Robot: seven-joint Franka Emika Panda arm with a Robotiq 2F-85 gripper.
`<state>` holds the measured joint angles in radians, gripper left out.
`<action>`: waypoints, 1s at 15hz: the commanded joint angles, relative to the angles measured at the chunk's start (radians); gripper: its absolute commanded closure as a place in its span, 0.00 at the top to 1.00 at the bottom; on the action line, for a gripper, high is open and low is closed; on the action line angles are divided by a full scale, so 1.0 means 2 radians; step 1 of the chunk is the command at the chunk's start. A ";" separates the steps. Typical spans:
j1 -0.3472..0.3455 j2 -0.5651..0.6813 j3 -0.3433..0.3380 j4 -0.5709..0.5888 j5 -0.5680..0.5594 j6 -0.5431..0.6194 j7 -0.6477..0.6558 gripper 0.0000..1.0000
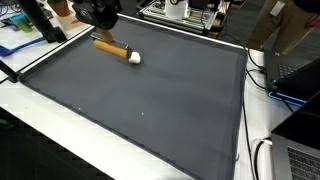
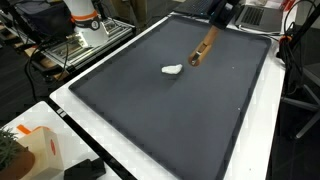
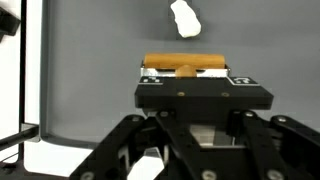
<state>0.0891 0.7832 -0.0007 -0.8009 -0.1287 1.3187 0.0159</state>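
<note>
One pair of jaws is all we have to start from, and the wrist view shows mostly the black body behind them. The fingers are hidden, so we cannot tell whether the jaws stand wide or narrow, but most likely they grip something.

Directly ahead of them in that view, a wooden roller with a handle hangs crosswise, its middle in line with the jaws. A small brown nub sits at its near edge. In both exterior views the jaws hang at the far edge of the dark grey mat (image 1: 150,110), over one end of the roller (image 1: 110,46). In an exterior view the roller (image 2: 205,45) runs slantwise out from under them (the jaws most likely hold it).

Beyond the roller, a white lump (image 3: 185,17) rests on the mat, with a clear strip of grey between the two in the wrist view. In an exterior view the lump (image 1: 134,58) sits just beside the roller's free end, and in another it lies a little apart (image 2: 173,70).

Around the mat runs the white bench (image 1: 50,120). At one corner of the bench we see a white and orange object (image 2: 35,145), well apart from the roller and the lump.
</note>
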 commanded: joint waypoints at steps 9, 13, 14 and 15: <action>0.000 0.021 0.002 0.027 0.010 0.033 0.040 0.22; 0.013 0.027 -0.006 0.026 -0.018 0.016 0.026 0.22; 0.014 0.029 -0.006 0.026 -0.020 0.014 0.025 0.22; 0.016 0.031 -0.006 0.027 -0.022 0.012 0.024 0.22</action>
<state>0.1034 0.8236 -0.0014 -0.7785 -0.1450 1.3796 0.0741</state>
